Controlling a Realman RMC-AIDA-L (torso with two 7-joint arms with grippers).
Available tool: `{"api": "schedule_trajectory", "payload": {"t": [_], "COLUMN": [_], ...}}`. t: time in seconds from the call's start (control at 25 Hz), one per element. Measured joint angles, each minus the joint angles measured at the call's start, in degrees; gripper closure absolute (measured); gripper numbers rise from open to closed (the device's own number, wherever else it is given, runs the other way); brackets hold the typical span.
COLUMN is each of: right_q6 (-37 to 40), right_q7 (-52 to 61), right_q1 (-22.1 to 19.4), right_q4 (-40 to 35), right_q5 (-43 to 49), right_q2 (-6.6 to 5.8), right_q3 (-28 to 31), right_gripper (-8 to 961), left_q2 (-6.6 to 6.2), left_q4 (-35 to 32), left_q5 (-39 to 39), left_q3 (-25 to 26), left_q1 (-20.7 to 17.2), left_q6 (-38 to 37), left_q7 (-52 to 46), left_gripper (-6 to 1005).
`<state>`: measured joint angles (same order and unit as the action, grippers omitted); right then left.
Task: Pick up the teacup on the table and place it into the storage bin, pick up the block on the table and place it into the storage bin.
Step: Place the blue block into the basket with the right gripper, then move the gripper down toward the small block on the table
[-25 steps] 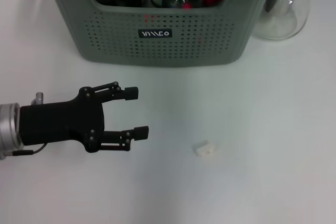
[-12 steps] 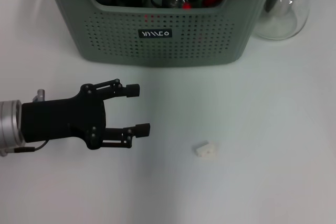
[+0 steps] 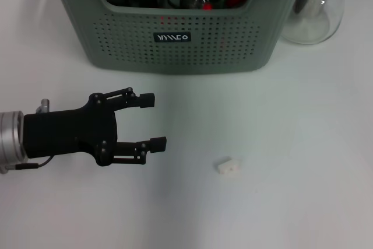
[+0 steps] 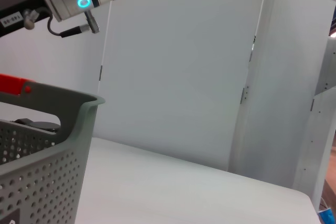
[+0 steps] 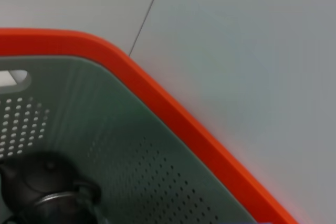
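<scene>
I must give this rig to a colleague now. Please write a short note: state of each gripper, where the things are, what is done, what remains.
Left gripper: open, empty, low over the white table, in front of the large grey-green perforated plastic storage bin.
Right gripper: not in the head view; its wrist camera looks down into the bin.
Small white block: on the table, to the right of the left gripper, untouched.
Teacup: none on the table; several items lie in the bin, so it is probably placed.
Left: pick up the block and place it in the bin.
</scene>
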<state>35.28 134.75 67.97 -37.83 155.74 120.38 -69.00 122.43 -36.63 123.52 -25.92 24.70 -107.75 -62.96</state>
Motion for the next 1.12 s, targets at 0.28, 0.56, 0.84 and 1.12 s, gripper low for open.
{"api": "schedule_trajectory", "payload": {"t": [0.28,0.56,0.84,1.12], "right_q6": [0.92,14.38,36.01,59.91], "right_q7": [0.91,-1.58,-9.32,-14.0], "right_q1": [-1.48,-8.3,-19.9,-25.86], "right_q4": [-3.06,-20.99,-42.89,-49.43], "right_q5": [-0.12,-11.17,-30.45,-36.84], "right_q2": [0.03,-0.2,-0.84,-1.52], "right_q3": [-0.84,-2.1,0.63,6.67], "right_gripper": [270,222,195,194], "left_q2": [0.0,0.0,0.0,-0.08], "left_q4": [0.07,-0.01,0.03,-0.04], "left_q5": [0.2,-0.04,0.2,0.47], "left_q3": [0.16,0.18,0.16,0.17], "left_q1": [-0.01,-0.22,-0.16,-0.61], "left_q6": [-0.2,-0.88,-1.3,-1.32], "left_q7": [-0.03,-0.3,-0.32,-0.1], "left_gripper": [124,125,125,125]}}
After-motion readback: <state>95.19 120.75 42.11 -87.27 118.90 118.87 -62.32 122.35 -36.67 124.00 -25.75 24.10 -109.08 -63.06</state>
